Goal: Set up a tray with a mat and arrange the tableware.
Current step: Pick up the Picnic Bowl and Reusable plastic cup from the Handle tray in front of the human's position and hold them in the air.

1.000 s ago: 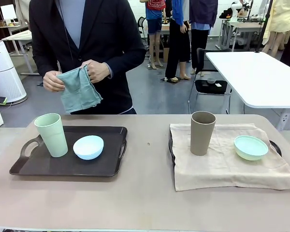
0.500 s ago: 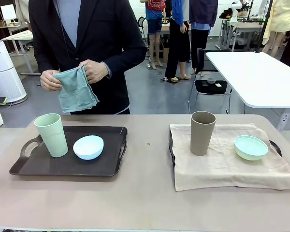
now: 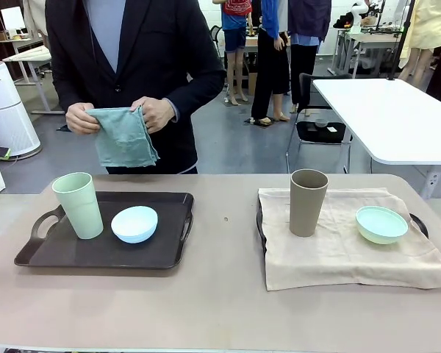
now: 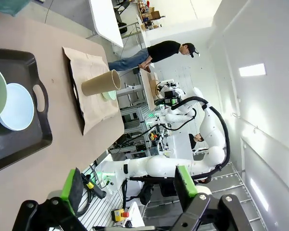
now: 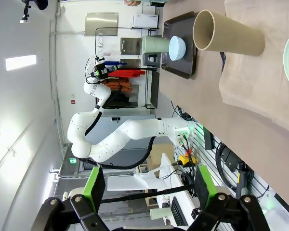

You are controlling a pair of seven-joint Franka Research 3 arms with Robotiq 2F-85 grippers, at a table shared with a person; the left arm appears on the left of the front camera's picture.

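Fingers (image 4: 72, 190) of left gripper (image 4: 129, 185) spread wide on nothing, right gripper (image 5: 149, 186) likewise, at nine o'clock dark tray (image 3: 95, 254) bearing pale green tumbler (image 3: 79, 204) and light blue bowl (image 3: 134, 223), at three o'clock taupe tumbler (image 3: 308, 202) and mint bowl (image 3: 381, 224) on beige mat (image 3: 345, 254), at eleven o'clock person (image 3: 140, 44) holding teal cloth (image 3: 123, 137)

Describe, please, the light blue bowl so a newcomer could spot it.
Find the dark handled tray on the robot's left. Beside its tall pale green tumbler sits the low round light blue bowl; the other bowl, on beige cloth, is mint green.
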